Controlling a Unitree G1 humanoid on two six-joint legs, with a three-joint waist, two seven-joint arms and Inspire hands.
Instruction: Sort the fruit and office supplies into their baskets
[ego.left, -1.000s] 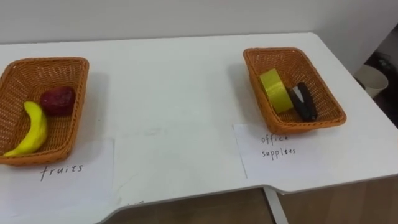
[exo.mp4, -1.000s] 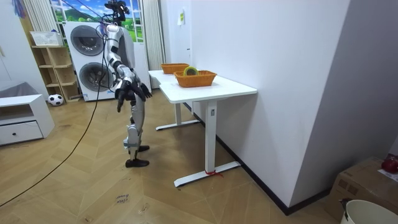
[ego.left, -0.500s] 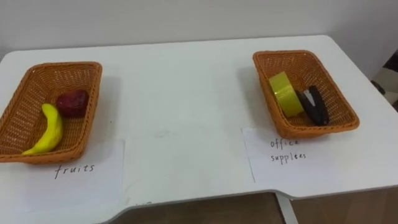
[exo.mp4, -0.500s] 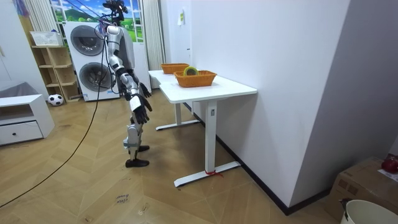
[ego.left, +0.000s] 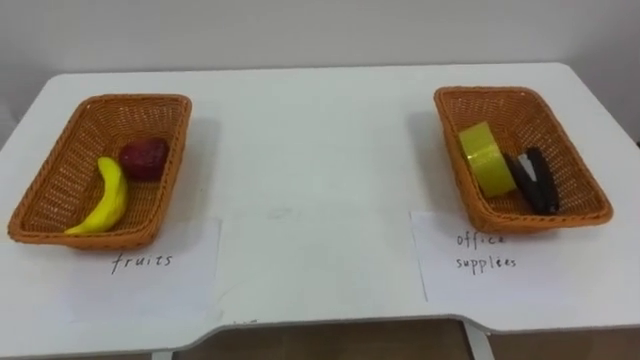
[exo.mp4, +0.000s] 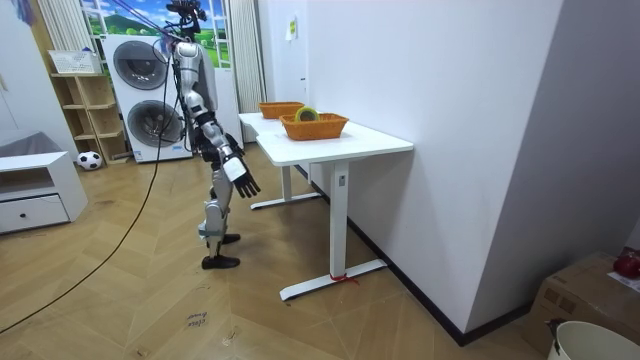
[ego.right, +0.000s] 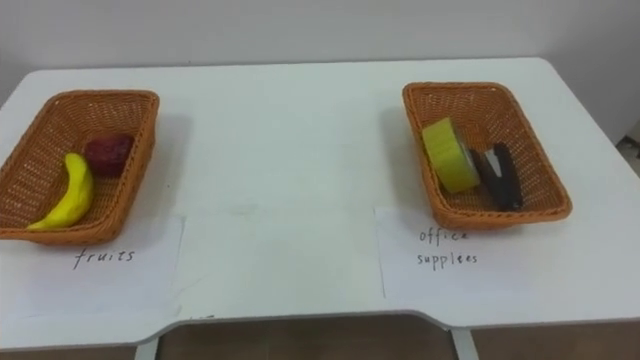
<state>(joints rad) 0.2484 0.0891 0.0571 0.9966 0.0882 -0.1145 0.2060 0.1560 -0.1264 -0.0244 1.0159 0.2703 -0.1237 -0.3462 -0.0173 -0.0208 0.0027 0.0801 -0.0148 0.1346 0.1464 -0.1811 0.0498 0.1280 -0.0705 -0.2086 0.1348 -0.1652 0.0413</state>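
Observation:
A wicker fruit basket (ego.left: 130, 100) stands at the table's left and holds a yellow banana (ego.left: 103, 197) and a dark red fruit (ego.left: 144, 158). At the right, the office-supplies basket (ego.left: 490, 92) holds a yellow tape roll (ego.left: 486, 160) standing on edge and a black stapler (ego.left: 535, 180). Each basket has a handwritten paper label (ego.left: 150, 275) in front of it. In the room view I stand a step back from the table (exo.mp4: 340, 140), with my right hand (exo.mp4: 243, 180) open, low in front of me and short of the table's edge.
The white table's middle (ego.left: 310, 150) lies between the baskets. Behind me in the room view stand washing machines (exo.mp4: 140, 95), a wooden shelf (exo.mp4: 85, 105) and a low white cabinet (exo.mp4: 35, 195). A football (exo.mp4: 90, 159) lies on the floor.
The eye view has swung to the left, so both baskets sit further right in the picture. In the room view my right arm has swung forward and down toward the table.

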